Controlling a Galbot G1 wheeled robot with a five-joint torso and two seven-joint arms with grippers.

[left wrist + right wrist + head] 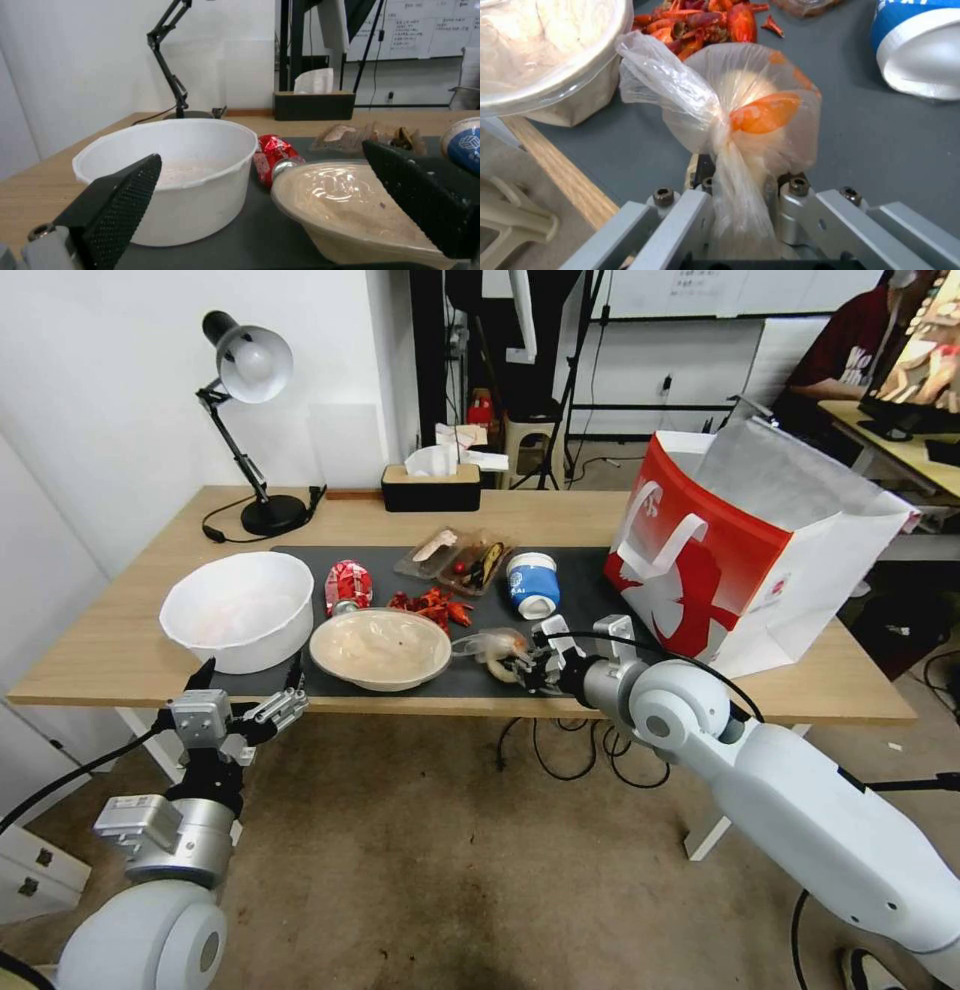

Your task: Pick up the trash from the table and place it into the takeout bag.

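At the table's front edge my right gripper is shut on the twisted neck of the clear bag with bun, which hangs just over the dark mat. On the mat lie the shallow beige bowl, the crushed red can, red crayfish shells, a clear food tray and the blue-white tub. The red-and-white takeout bag stands open at the table's right end. My left gripper is open at the front edge, before the white bowl.
A black desk lamp and a tissue box stand along the table's back edge. Cables hang under the table. Another desk with a monitor is behind the takeout bag.
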